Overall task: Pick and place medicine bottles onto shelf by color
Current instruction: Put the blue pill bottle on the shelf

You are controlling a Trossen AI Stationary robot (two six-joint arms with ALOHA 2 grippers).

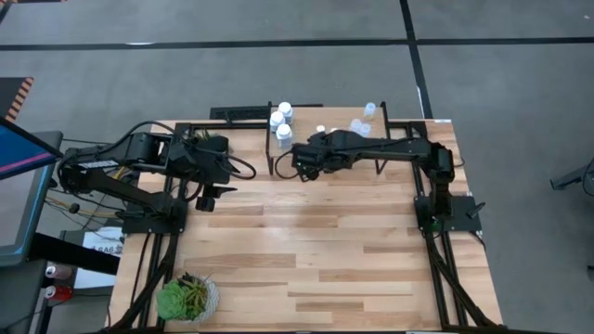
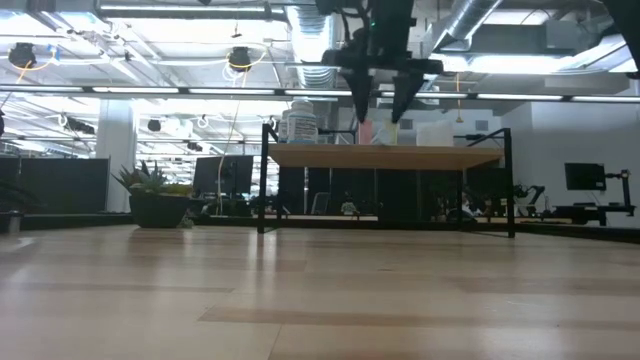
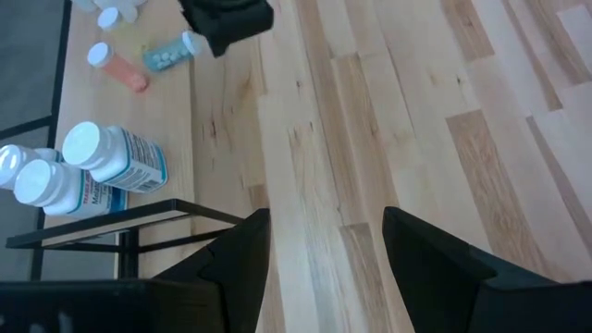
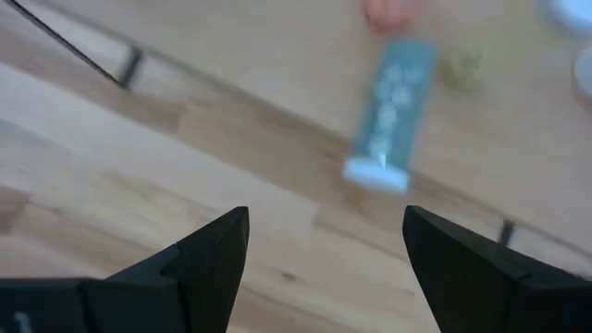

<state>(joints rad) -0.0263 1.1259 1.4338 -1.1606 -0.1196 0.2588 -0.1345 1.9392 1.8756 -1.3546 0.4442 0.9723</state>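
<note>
Here your right gripper (image 4: 319, 245) hung wide open above the shelf (image 4: 277, 120), where a pale-blue bottle (image 4: 388, 116) lay toppled just ahead, cap seemingly toward you, nearer than the left arm

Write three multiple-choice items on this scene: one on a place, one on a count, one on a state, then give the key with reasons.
1. Where is the right end effector?
A. over the shelf
B. beside the potted plant
C. off the table

2. How many large white bottles stand grouped at the shelf's end?
A. one
B. three
C. six

3. How does the pale-blue bottle lie, seen from the right wrist?
A. upright
B. held by fingers
C. on its side

Key:
1 A, the high view shows it above the shelf board.
2 B, three white caps show together.
3 C, its length lies flat on the board, ahead of the open fingers.
</note>
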